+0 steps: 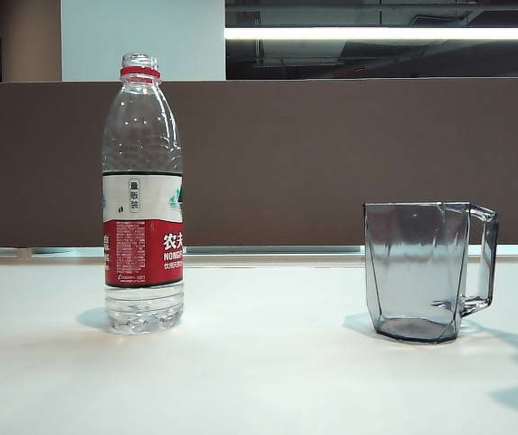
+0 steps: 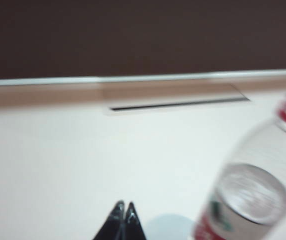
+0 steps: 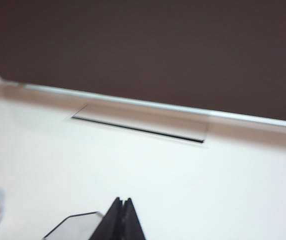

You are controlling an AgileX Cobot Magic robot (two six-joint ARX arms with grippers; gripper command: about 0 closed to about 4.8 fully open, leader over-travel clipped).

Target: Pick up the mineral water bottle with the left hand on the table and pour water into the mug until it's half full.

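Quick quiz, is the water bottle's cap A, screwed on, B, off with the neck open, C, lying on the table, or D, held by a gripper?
B: the mineral water bottle stands upright with only its red neck ring under a bare, open mouth, and no cap is in view.

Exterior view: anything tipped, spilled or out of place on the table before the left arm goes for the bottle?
Nothing stands out. The mineral water bottle stands upright, uncapped; the mug stands upright apart from it; the table shows no spill. Left gripper and right gripper are shut, holding nothing.
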